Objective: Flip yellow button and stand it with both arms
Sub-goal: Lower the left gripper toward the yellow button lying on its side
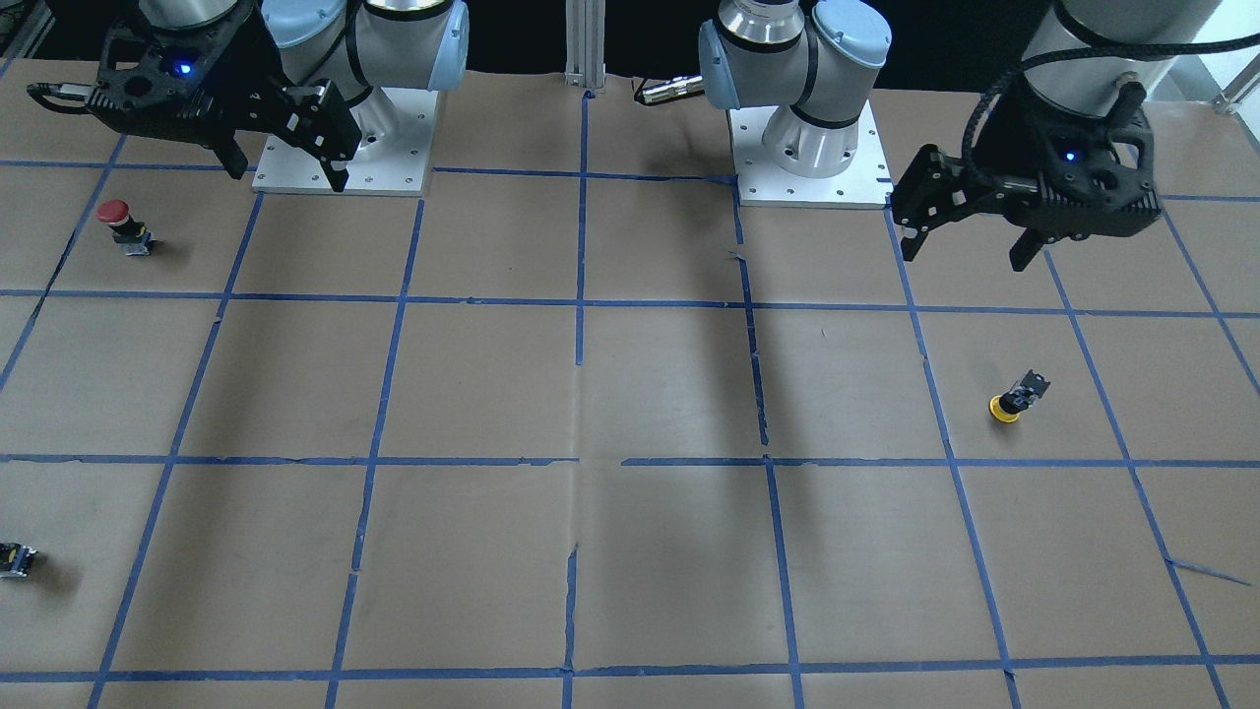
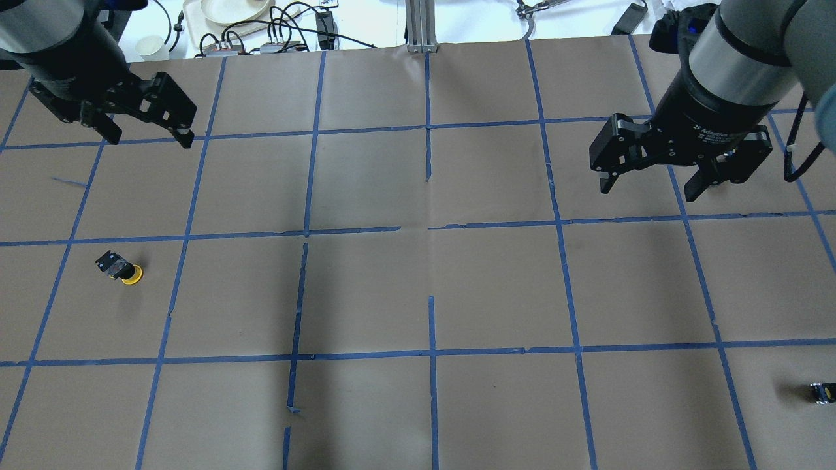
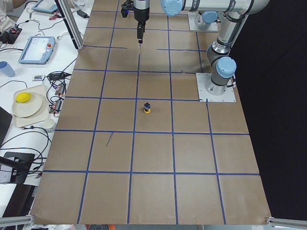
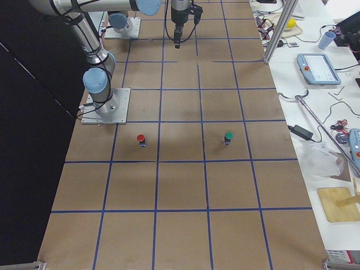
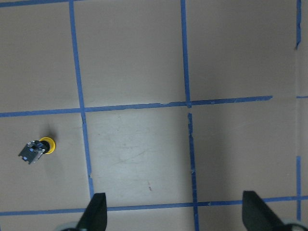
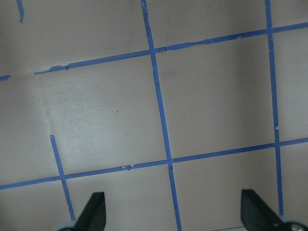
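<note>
Red-capped push-button (image 1: 115,217) and green-capped one sit far off on the brown paper surface (image 2: 418,294), right arm's side. Yellow mushroom-capped button (image 2: 121,269), cap down, lies well apart from the spread left fingers (image 2: 183,127). Right fingers (image 2: 697,181) also spread, holding nothing.

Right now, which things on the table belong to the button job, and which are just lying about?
Job: yellow button, cap down; left gripper; right gripper; both jaws open.
Lying about: red-capped button; green-capped button.
</note>
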Available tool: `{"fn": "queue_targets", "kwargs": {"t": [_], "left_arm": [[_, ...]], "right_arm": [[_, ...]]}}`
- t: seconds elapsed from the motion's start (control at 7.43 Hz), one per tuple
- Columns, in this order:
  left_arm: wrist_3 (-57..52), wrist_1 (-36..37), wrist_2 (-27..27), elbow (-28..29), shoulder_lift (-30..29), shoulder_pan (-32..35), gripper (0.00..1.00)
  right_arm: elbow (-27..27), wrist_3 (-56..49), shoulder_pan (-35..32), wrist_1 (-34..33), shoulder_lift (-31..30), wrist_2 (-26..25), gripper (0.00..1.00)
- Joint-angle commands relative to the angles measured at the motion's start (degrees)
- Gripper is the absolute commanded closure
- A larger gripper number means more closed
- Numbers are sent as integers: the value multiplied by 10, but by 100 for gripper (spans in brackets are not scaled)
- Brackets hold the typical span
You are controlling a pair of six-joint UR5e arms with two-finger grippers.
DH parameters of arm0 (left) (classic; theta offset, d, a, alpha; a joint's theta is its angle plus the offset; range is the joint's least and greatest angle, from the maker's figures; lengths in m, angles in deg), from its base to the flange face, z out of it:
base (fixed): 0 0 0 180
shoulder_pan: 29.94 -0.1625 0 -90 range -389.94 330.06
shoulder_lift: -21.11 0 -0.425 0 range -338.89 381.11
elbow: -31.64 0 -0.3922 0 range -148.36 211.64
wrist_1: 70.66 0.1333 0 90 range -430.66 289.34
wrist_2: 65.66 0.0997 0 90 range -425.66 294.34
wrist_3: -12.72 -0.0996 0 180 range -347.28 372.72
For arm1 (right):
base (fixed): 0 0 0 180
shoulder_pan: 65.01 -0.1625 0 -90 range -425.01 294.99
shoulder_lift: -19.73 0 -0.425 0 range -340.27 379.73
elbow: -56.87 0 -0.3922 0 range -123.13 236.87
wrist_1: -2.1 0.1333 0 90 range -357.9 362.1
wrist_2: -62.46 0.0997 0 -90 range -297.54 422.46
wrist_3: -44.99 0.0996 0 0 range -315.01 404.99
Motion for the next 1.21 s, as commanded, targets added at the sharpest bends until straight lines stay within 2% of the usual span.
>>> {"fn": "queue_targets", "kwargs": {"t": [0.0, 0.27, 0.4, 0.54, 0.81, 1.08], "left_arm": [[-172, 30, -2, -31, -28, -105, 0], [-328, 80, 2, -32, -101, -148, 0], [-381, 103, 4, -38, -120, -158, 0], [-405, 149, 27, -44, -134, -167, 0], [-471, 161, 31, -100, -127, -189, 1], [-492, 240, 27, -156, -121, -209, 0]], "right_arm": [[0, 3, 0, 1, -1, 3, 0], [1, 3, 0, 2, -1, 0, 0], [1, 3, 0, 2, -2, -1, 0], [1, 0, 0, 3, -2, 2, 0], [0, -2, 1, 2, -22, 6, 0], [-1, -2, 0, 1, -35, 10, 0]]}}
